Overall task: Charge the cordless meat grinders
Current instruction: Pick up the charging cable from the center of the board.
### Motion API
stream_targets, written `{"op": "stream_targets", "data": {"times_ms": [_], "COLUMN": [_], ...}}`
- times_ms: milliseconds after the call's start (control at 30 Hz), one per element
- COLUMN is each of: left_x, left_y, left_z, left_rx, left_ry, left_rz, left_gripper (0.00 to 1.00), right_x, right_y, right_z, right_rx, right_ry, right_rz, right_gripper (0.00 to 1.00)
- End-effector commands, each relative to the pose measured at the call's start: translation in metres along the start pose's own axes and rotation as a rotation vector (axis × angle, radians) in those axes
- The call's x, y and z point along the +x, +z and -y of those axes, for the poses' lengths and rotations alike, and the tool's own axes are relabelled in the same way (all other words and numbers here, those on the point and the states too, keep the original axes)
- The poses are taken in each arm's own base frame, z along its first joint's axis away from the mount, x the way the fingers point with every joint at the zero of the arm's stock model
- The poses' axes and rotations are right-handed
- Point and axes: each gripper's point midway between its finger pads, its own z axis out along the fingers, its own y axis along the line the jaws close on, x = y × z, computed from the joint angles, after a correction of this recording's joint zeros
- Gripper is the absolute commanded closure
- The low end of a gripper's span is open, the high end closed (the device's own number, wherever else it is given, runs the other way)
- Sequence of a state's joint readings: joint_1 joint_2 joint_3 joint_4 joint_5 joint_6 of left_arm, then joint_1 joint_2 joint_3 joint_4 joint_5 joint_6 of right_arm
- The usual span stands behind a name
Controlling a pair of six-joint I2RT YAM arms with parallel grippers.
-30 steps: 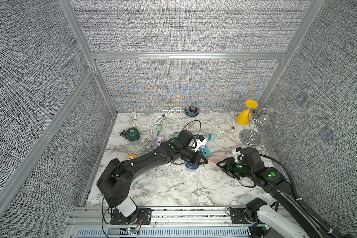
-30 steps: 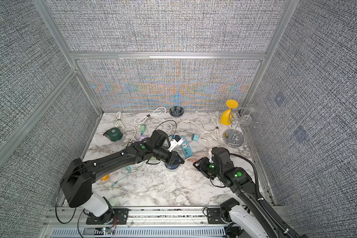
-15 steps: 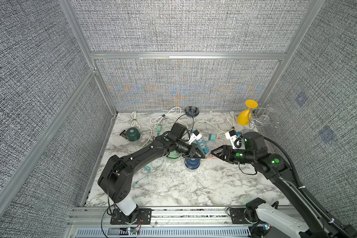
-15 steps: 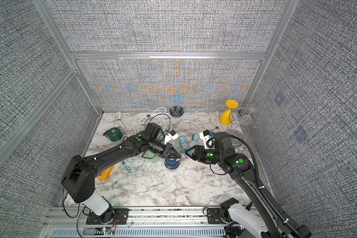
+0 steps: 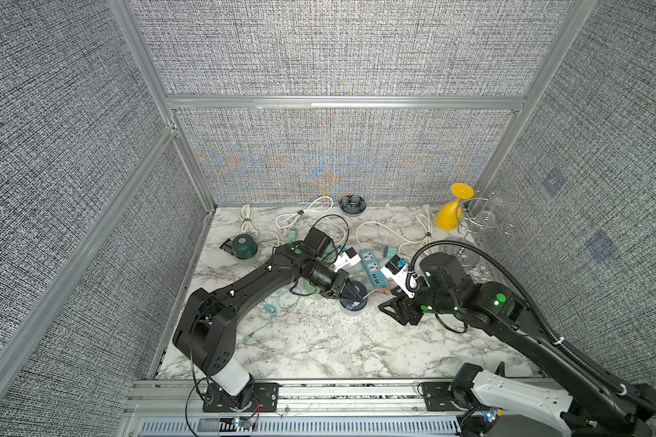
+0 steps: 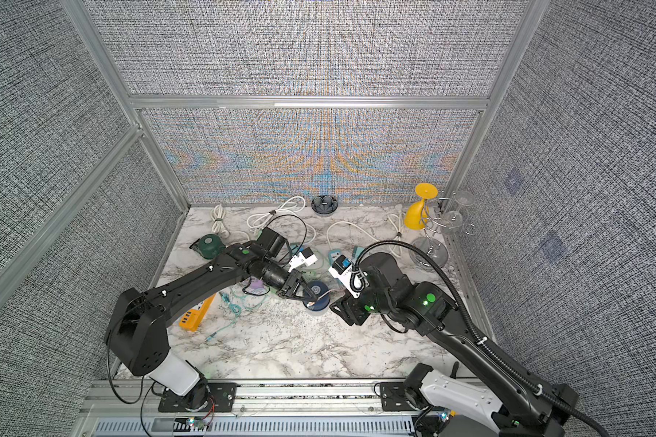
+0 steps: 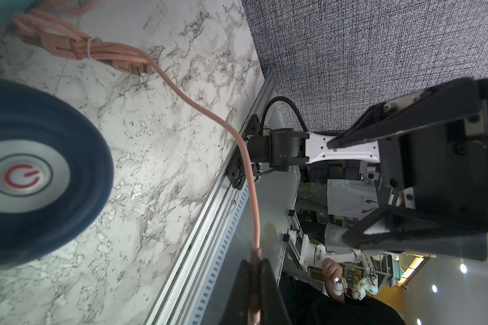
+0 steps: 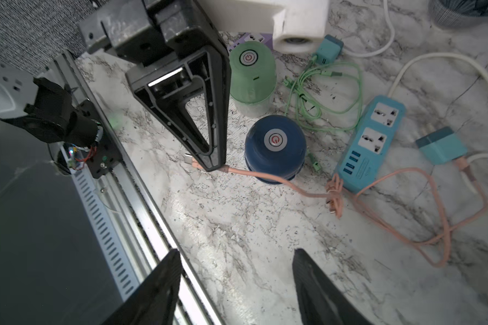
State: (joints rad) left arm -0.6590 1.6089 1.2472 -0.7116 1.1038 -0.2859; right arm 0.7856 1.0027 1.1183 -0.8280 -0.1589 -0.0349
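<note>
Judging by the white marble-patterned tabletop (image 5: 319, 352), the charging has barely begun: none of the three cordless meat grinders shows a cable seated in it.

The left gripper (image 8: 212, 166) is clamped on the plug end of a salmon-pink charging cable (image 8: 279, 180), held well above the navy blue dome-shaped grinder (image 8: 275, 146) near the middle of the table. The right gripper (image 8: 235, 253) stands spread and empty, near that grinder on its right side.

The rectangular light blue power strip (image 8: 369, 143) lies just behind the navy unit. The mint green grinder (image 8: 251, 76) stands close by, its pale green cable (image 8: 321, 92) coiled loose beside it. The dark green grinder (image 5: 244, 246) sits well apart by the left wall, with a white cable coiled just behind it.

The pink cable runs back to a teal block adapter (image 8: 437, 147); whether that is in a socket I cannot tell. The silver connector tip (image 8: 188, 158) points away from the navy body, so it probably needs turning before insertion. All three hook-ups appear to remain.
</note>
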Motion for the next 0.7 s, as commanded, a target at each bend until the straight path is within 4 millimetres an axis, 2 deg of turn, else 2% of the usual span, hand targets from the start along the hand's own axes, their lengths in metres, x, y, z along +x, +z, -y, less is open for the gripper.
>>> {"op": "stream_targets", "data": {"times_ms": [0,133,333,567,667], "left_x": [0.018,0.024,0.026,0.026,0.024], "left_y": [-0.004,-0.006,-0.006,-0.004,-0.003], "left_z": [0.008,0.009,0.008,0.008,0.008], "left_rx": [0.025,0.031,0.036,0.056,0.067], "left_ry": [0.014,0.018,0.013,0.003,-0.004], "left_rz": [-0.04,-0.041,-0.044,-0.052,-0.057], "left_gripper": [1.0,1.0,1.0,1.0,1.0], "right_x": [-0.005,-0.002,-0.007,0.007,0.008], "right_y": [0.018,0.041,0.058,0.065,0.07], "right_z": [0.003,-0.013,-0.023,-0.033,-0.031], "right_rx": [0.043,-0.033,-0.078,-0.118,-0.099], "right_ry": [-0.228,-0.368,-0.452,-0.511,-0.53], "right_rz": [-0.021,-0.099,-0.14,-0.23,-0.243], "right_gripper": [0.36,0.36,0.38,0.51,0.64]}}
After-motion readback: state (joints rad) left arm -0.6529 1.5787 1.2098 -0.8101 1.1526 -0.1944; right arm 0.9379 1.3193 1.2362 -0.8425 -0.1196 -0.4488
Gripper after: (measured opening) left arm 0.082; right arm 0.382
